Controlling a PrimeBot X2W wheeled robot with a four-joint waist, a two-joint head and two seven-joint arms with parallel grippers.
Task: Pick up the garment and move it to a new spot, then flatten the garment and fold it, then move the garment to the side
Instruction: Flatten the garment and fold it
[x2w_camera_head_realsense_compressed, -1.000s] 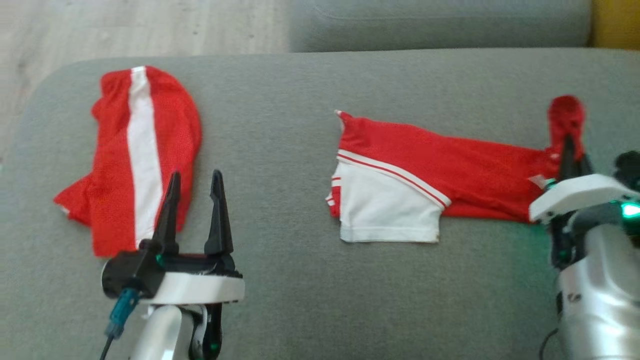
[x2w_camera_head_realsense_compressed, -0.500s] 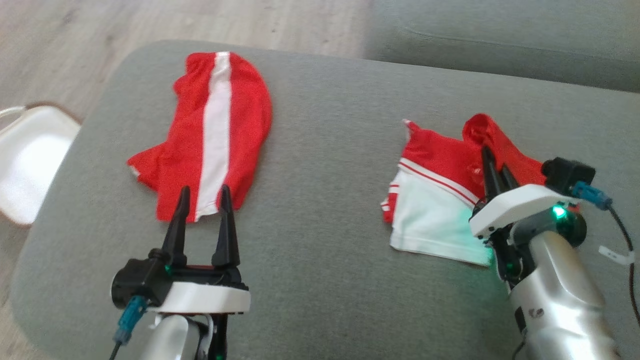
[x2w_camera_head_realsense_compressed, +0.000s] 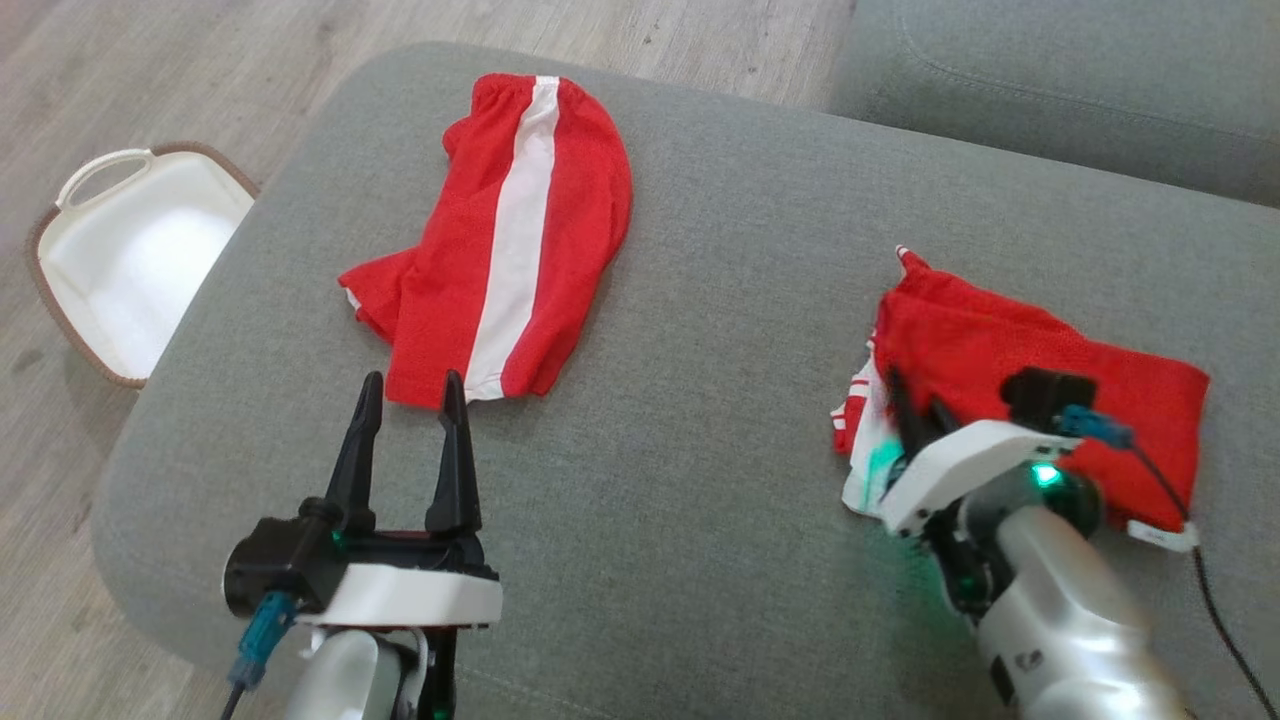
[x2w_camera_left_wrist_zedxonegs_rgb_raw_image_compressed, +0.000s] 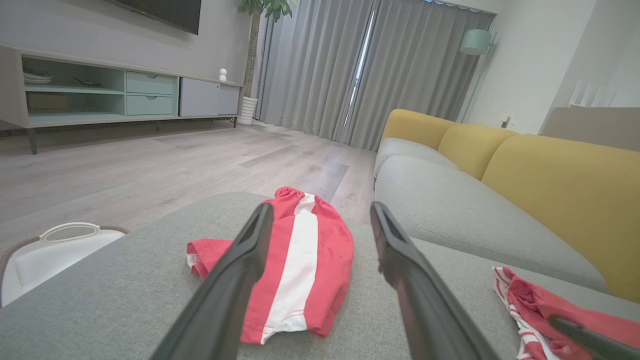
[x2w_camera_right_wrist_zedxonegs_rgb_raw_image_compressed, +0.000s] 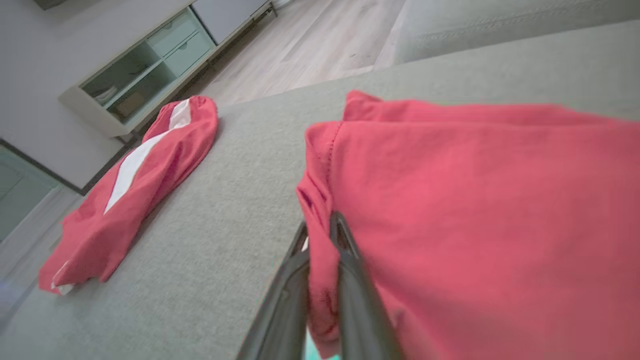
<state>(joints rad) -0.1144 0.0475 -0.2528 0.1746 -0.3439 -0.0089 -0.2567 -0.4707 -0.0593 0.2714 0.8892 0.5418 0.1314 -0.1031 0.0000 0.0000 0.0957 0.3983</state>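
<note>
Red mesh garment with white striped trim (x2w_camera_head_realsense_compressed: 1050, 350) lies on the right part of the broad grey fabric sofa cushion (x2w_camera_head_realsense_compressed: 720, 230), doubled over on itself with a strip of white showing at its left edge. The right fingers (x2w_camera_right_wrist_zedxonegs_rgb_raw_image_compressed: 350, 265) stand close together with a red hem pinched between them, at that left edge of the fold. The left fingers (x2w_camera_head_realsense_compressed: 455, 440) are spread wide and hold nothing, hovering just short of the hem of the red shorts with a white stripe (x2w_camera_head_realsense_compressed: 510, 280), which lie well apart from the garment. The step in hand looks like laying down a fold. To do it well, the carried edge should be lowered until it rests flush on the layer beneath before it is let go, with the edges lined up. The fingers should then be drawn out low and straight so the light cloth isn't dragged back or bunched. The idle arm could press the layers flat.
</note>
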